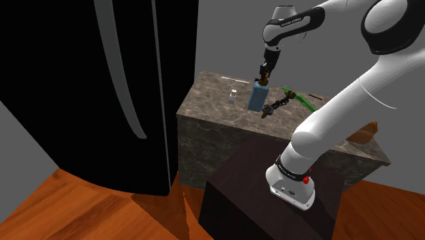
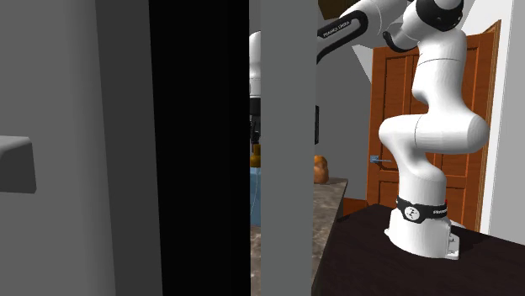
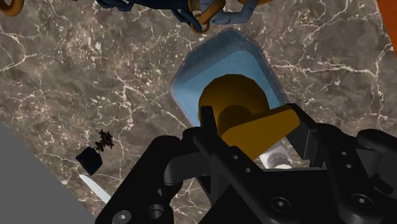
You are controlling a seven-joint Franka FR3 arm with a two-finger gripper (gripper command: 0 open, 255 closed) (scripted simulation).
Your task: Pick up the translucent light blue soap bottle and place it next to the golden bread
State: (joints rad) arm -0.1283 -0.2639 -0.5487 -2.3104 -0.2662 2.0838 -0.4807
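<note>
Black fridge doors (image 1: 82,95) fill the shoulder view's left, and beside them stands the marble counter (image 1: 211,116) you are working over. Going rightward along it you meet a small white item (image 1: 233,97), then the light blue soap bottle (image 1: 258,97), upright near the middle of the top. The gripper (image 1: 264,76) sits right on it from above, its fingers pinching the golden pump (image 3: 245,118) and not the body. Just beside the bottle lies a dark chain (image 1: 275,106), then a green strip (image 1: 297,97), and well apart at the far right end sits the bread (image 1: 366,131). Your hold looks narrow, so the bottle may swing or slip off the pump. Carry it low and you would likely snag the chain
</note>
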